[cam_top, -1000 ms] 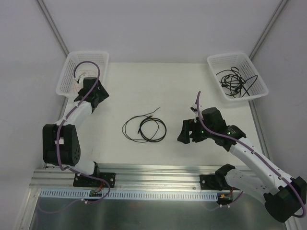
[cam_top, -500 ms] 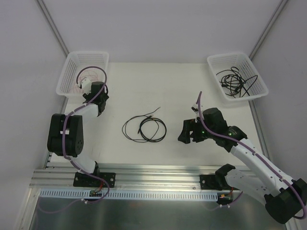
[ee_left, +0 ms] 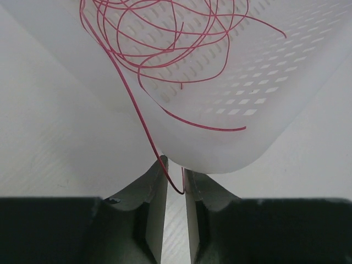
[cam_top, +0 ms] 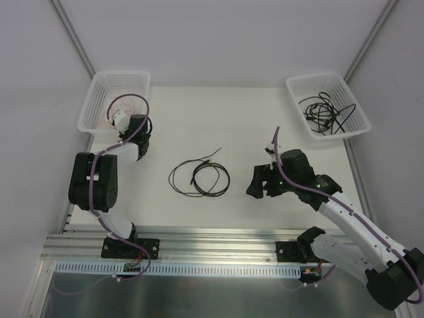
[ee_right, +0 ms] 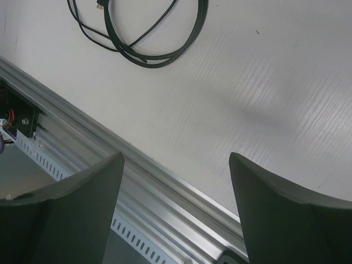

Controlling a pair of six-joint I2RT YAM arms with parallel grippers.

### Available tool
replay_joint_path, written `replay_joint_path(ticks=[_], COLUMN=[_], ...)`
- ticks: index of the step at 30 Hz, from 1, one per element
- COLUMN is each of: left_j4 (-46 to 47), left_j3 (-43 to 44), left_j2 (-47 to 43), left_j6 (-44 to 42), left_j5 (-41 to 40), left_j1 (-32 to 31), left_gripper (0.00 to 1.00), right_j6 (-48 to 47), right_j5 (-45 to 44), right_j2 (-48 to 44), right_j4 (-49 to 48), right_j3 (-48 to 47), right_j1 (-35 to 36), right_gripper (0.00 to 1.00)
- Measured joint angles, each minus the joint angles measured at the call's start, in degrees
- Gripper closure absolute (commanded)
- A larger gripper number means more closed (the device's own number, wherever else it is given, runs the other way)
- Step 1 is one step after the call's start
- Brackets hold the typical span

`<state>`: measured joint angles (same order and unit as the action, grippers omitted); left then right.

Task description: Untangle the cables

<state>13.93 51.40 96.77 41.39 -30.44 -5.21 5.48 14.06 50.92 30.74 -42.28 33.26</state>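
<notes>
The red wire point(ee_left: 140, 115) trails from the basket point(ee_left: 264, 110) into the left gripper point(ee_left: 175, 168), jaws a slit apart, grip unclear

I count three lots of cable. A thin black cord point(cam_top: 199, 177) lies flat in the middle of the table point(cam_top: 252, 119), in a loose double loop with one free end trailing up and to the right. A tangle of black cables point(cam_top: 323, 111) sits in the right basket point(cam_top: 361, 120) at the far corner. Fine red wires point(ee_left: 165, 49) are heaped in loops in the left basket point(ee_left: 264, 110). One strand hangs over its rim into the narrow gap of my left pincer point(ee_left: 175, 179); pinched or just threaded, I can't tell.
</notes>
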Motion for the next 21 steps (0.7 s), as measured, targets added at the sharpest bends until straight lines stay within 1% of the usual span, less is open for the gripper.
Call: replay_joint_path(ticks=[1, 4, 9, 14, 18, 21], left_j4=[-0.02, -0.31, -1.90, -10.54, -19.43, -23.32], left_j3=[0.00, 0.00, -0.02, 0.26, 6.03, 13.14], left_j2=[0.13, 0.22, -0.63, -8.87, -14.86, -16.00], left_j6=[0.07, 0.22, -0.33, -3.67, -8.11, -11.26], left_j5=[-0.07, -0.11, 1.53, 6.64, 12.28, 16.22], left_j1=[0.00, 0.00, 0.00, 0.00, 1.18, 4.02], left_gripper=[0.92, 1.00, 1.00, 1.00, 1.00, 1.00], right_j6=[-0.02, 0.00, 0.00, 0.02, 0.04, 0.07], right_j5=[0.00, -0.13, -0.15, -0.24, -0.26, -0.31], right_j2=[-0.09, -0.17, -0.52, -1.36, -1.49, -1.49], right_j4=[0.02, 0.00, 0.15, 0.81, 1.05, 1.22], right_j3=[0.00, 0.00, 0.00, 0.00, 0.00, 0.00], right_j1=[0.00, 0.00, 0.00, 0.00, 0.00, 0.00], right_gripper=[0.18, 0.19, 0.19, 0.19, 0.19, 0.19])
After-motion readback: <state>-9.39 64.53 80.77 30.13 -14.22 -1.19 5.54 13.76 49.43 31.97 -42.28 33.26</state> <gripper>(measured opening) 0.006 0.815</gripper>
